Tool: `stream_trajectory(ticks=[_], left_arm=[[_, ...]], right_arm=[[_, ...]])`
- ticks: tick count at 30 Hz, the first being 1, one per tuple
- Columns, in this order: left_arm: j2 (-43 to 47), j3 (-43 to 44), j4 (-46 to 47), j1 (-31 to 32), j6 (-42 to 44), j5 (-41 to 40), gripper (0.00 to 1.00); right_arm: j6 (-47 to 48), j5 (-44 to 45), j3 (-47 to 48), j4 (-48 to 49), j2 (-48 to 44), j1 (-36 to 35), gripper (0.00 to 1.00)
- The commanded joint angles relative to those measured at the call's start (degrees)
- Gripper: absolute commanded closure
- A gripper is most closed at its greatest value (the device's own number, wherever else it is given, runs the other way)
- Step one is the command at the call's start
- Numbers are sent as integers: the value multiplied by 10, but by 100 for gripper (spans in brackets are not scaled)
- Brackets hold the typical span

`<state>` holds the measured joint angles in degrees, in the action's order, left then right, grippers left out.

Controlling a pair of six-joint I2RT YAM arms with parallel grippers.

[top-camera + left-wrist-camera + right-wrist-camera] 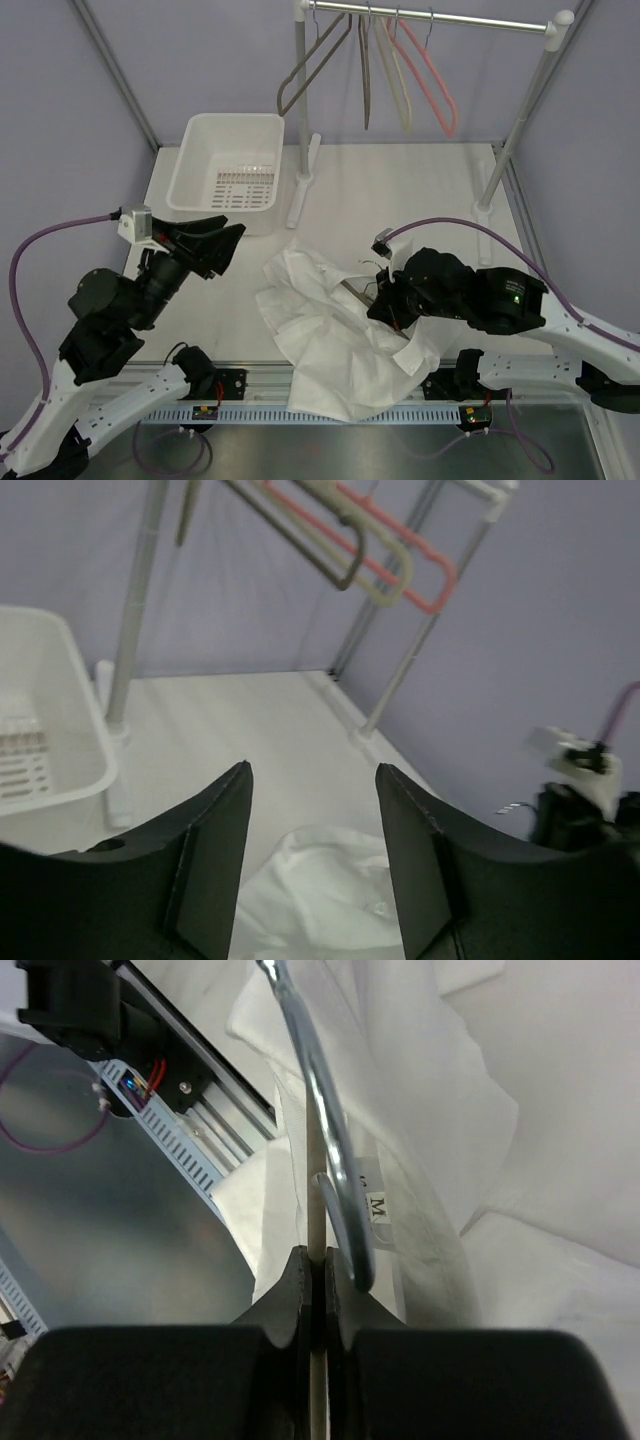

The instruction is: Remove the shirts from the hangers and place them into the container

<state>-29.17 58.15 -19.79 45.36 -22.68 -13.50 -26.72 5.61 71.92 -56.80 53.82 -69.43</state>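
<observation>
The white shirt (325,335) lies crumpled on the table between the arms, and its hem hangs over the front edge. My right gripper (383,300) is at its collar, shut on the thin bar of the shirt's hanger (316,1200), just beside the metal hook (322,1100) and the "M" label (378,1205). My left gripper (230,242) hovers open left of the shirt with nothing between its fingers. In the left wrist view the shirt (320,895) shows below the open gripper (312,770). The white container (228,165) stands at the back left with nothing in it.
Bare hangers in grey-brown (312,58), cream (397,80) and pink (437,88) hang on the rail (430,17) at the back. The rack's two posts (300,130) stand on white feet. A slotted cable duct (330,412) runs along the front edge.
</observation>
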Motion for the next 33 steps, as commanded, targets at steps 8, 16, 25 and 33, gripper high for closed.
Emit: stream_trajectory(ticks=[8, 16, 25, 33], left_arm=[[-56, -39, 156, 5, -52, 209, 73], [-154, -12, 167, 179, 3, 88, 73], [-153, -14, 151, 234, 24, 21, 80], [-161, -14, 134, 265, 13, -39, 66]], right_arm=[[-40, 29, 104, -22, 80, -4, 100], [-34, 40, 218, -22, 190, -1, 100], [-43, 25, 238, -7, 200, 18, 100], [-43, 18, 232, -2, 190, 21, 100]])
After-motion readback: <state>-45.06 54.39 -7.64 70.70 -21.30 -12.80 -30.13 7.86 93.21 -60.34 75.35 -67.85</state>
